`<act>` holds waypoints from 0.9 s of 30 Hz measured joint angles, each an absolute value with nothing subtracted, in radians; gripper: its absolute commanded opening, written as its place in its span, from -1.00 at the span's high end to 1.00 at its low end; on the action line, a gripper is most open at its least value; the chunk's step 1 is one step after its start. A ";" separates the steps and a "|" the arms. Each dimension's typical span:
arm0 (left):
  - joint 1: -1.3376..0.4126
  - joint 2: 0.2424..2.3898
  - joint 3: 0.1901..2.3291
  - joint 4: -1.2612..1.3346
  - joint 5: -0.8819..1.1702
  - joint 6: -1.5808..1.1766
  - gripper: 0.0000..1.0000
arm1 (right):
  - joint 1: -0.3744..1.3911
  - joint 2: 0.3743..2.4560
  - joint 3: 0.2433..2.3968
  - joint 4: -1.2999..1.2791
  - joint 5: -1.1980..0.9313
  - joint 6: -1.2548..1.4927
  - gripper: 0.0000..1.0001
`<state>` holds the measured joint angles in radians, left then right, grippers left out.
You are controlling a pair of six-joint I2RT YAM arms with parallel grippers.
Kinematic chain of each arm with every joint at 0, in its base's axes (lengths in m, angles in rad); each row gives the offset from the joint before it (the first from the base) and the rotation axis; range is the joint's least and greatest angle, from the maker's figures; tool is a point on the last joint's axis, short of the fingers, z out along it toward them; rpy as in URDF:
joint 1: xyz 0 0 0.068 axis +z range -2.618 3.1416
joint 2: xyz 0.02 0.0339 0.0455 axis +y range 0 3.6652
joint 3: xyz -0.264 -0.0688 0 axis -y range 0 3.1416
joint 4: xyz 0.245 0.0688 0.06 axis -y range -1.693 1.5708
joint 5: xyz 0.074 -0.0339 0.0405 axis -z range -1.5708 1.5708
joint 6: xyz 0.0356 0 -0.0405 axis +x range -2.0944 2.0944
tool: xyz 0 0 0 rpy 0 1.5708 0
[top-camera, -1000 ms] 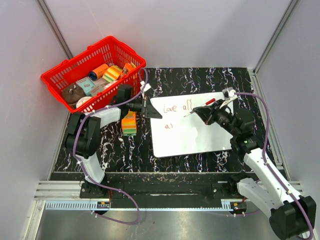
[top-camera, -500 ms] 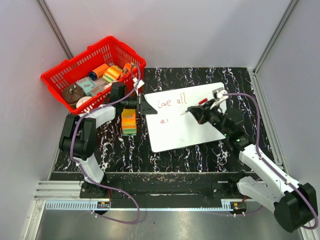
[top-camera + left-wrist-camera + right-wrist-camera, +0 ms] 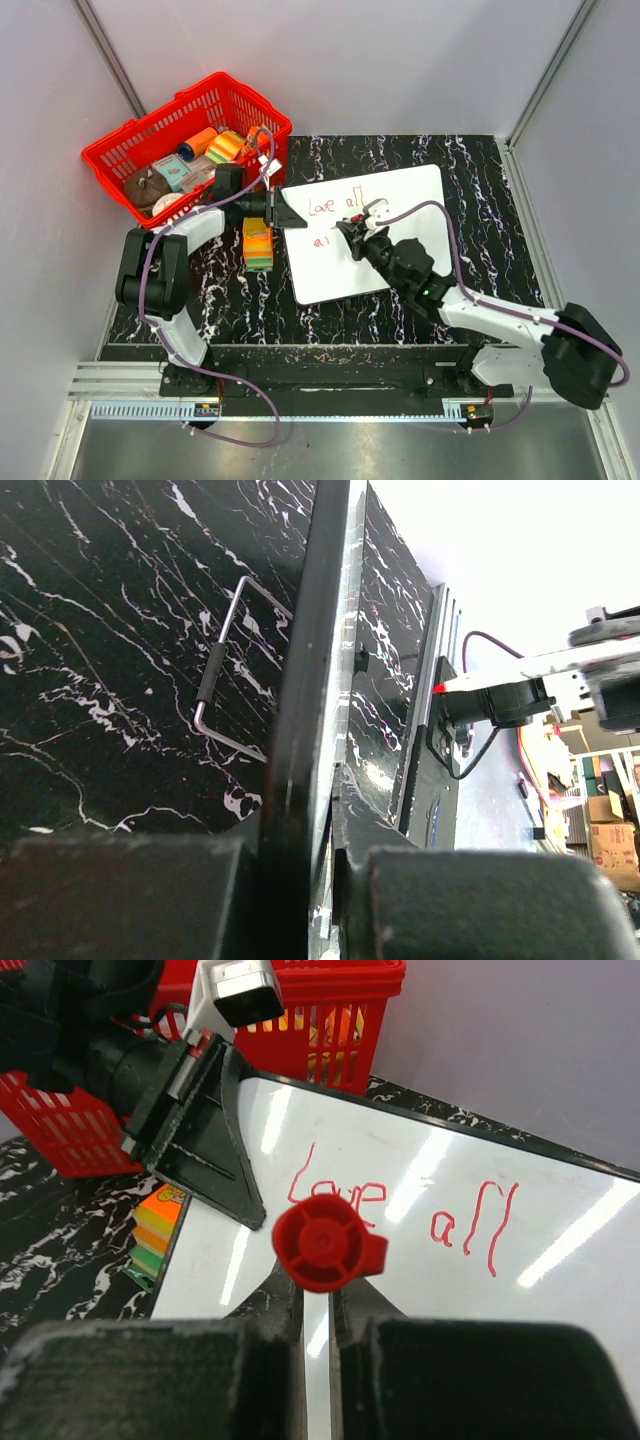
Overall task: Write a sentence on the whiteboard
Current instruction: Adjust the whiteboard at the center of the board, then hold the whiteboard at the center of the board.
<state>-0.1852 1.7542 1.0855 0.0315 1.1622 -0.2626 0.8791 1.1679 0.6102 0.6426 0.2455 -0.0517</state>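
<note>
The whiteboard (image 3: 385,250) lies tilted on the black marbled table. Red writing, the sentence (image 3: 335,206), reads "Love all", with "al" beginning a second line beneath it. My left gripper (image 3: 284,212) is shut on the board's left edge. In the left wrist view the whiteboard (image 3: 300,730) runs edge-on between the jaws of the left gripper (image 3: 335,880). My right gripper (image 3: 318,1295) is shut on a pen (image 3: 325,1243), whose red cap end faces the camera. It hovers over the whiteboard (image 3: 560,1250), just below the sentence (image 3: 345,1192). The pen tip is hidden.
A red basket (image 3: 120,150) holding several items stands at the back left. A striped colourful block (image 3: 258,246) sits between the basket and the board's left edge. Grey walls close in both sides and the back.
The left gripper has pulled the whiteboard leftward. The right arm has swung left with the pen, from about the board's middle to beside the "al".
</note>
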 measured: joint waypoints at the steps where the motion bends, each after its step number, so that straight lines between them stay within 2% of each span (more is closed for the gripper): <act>1: -0.178 1.754 1.085 0.027 1.164 -0.260 1.00 | 0.890 1.195 0.607 0.672 0.262 -0.072 1.00; 12: -0.155 1.755 1.099 -0.009 1.166 -0.235 1.00 | 0.903 1.262 0.588 0.795 0.281 -0.142 1.00; 27: -0.154 1.763 1.119 -0.037 1.159 -0.224 1.00 | 0.905 1.300 0.582 0.799 0.225 -0.110 1.00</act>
